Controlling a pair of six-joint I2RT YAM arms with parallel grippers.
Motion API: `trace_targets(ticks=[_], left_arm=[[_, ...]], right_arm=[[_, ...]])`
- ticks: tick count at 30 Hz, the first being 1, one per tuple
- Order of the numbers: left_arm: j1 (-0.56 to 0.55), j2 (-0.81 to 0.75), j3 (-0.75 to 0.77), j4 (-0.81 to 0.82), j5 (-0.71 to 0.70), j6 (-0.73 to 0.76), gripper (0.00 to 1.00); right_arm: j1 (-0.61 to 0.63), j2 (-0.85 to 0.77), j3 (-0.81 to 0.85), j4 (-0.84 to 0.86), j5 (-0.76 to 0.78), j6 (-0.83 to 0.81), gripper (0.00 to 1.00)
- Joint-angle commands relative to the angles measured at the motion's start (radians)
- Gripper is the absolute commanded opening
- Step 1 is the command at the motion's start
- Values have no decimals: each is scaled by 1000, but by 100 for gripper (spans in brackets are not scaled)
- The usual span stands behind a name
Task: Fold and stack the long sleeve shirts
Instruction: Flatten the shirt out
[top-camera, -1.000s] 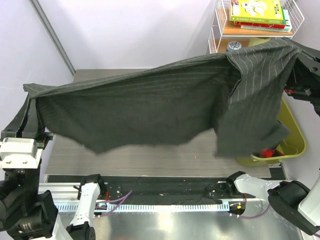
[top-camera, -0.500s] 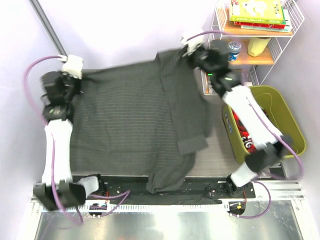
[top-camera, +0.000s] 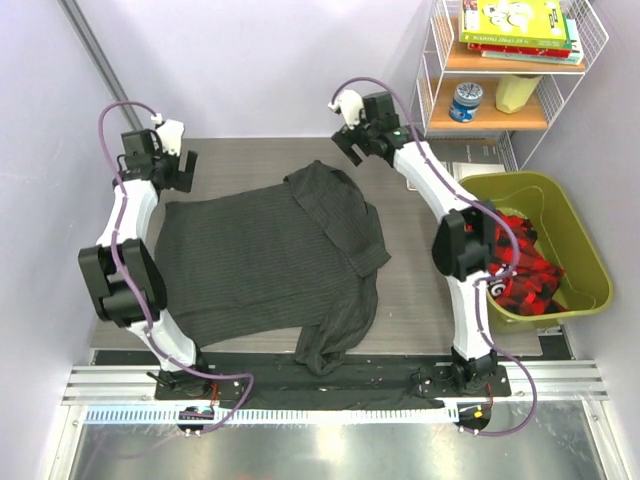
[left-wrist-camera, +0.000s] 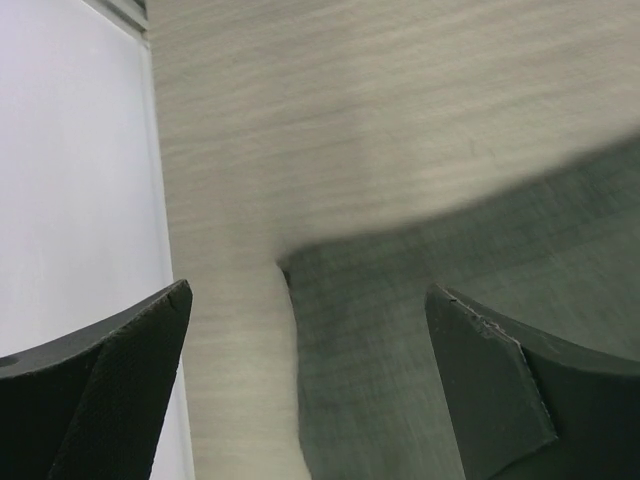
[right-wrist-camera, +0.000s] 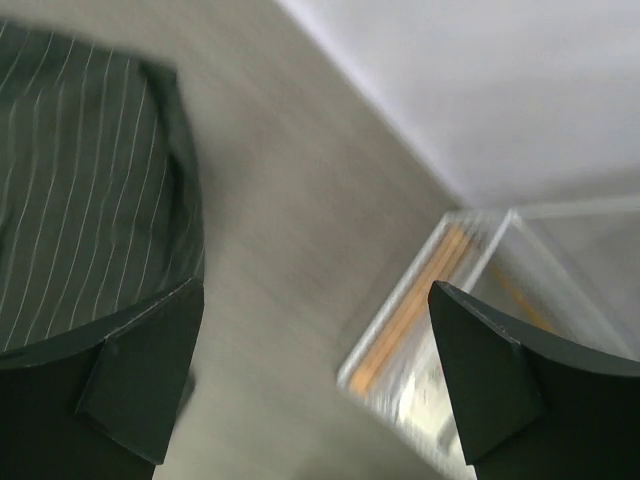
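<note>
— Where are we seeing the long sleeve shirt (top-camera: 250, 260)?
— It is lying spread on the table (top-camera: 420, 290), its right side folding over the middle.
— And our 2 grippers?
— The left gripper (top-camera: 185, 172) and right gripper (top-camera: 348, 148) are hovering near its far edge, both gaping wide and gripping nothing.

the grey wood-grain table (top-camera: 410, 300) carries one dark pinstriped shirt (top-camera: 250, 260), spread out.
</note>
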Motion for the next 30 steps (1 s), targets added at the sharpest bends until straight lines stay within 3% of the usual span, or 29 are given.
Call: trace_targets(ticks=[1, 5, 6, 10, 14, 18, 24, 30], left_arm=[[2, -166, -70, -156, 111, 25, 98], [-10, -250, -216, -317, 235, 22, 94], [-31, -272, -245, -327, 237, 25, 93], [-106, -275, -354, -379, 197, 65, 85], [-140, -188, -384, -373, 137, 74, 76], [-143, -45, -321, -371, 96, 62, 65], [-143, 185, -138, -371, -24, 15, 60], [-110, 366, 110, -417, -116, -22, 57]], right_arm=[[-8, -312, -153, -175, -39, 38, 100], [-8, -426, -363, -329, -174, 194, 95], [-11, -457, -404, -363, -221, 217, 87], [-34, -555, -609, -392, -365, 283, 74], [-46, -642, -827, -365, -427, 294, 60], [-48, -646, -936, -312, -455, 306, 43], [-48, -534, -1004, -164, -412, 372, 41], [-108, -403, -878, -130, -385, 417, 38]])
